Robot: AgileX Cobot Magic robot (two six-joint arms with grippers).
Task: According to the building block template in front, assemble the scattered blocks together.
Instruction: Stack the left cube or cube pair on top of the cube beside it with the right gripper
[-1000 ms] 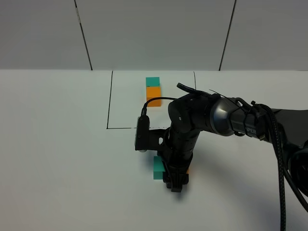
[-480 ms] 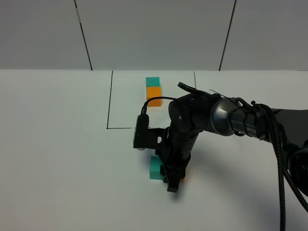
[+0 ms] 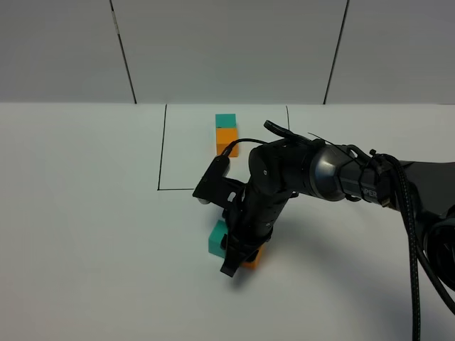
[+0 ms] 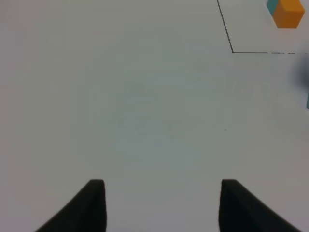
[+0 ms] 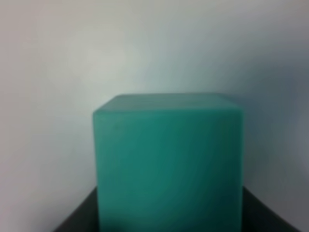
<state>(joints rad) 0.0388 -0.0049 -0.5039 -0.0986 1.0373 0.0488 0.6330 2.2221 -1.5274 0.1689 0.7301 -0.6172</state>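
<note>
On smooth white tabletop (image 3: 85, 227), matte teal cube (image 3: 215, 240) beside orange cube (image 3: 254, 257).

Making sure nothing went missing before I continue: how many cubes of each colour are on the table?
Teal: 2, template teal cube, loose teal cube
Orange: 2, template orange cube, loose orange cube
Total: 4

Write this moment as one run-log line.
right gripper: down at teal cube and orange cube | template pair: untouched | left gripper: jaws open
</note>
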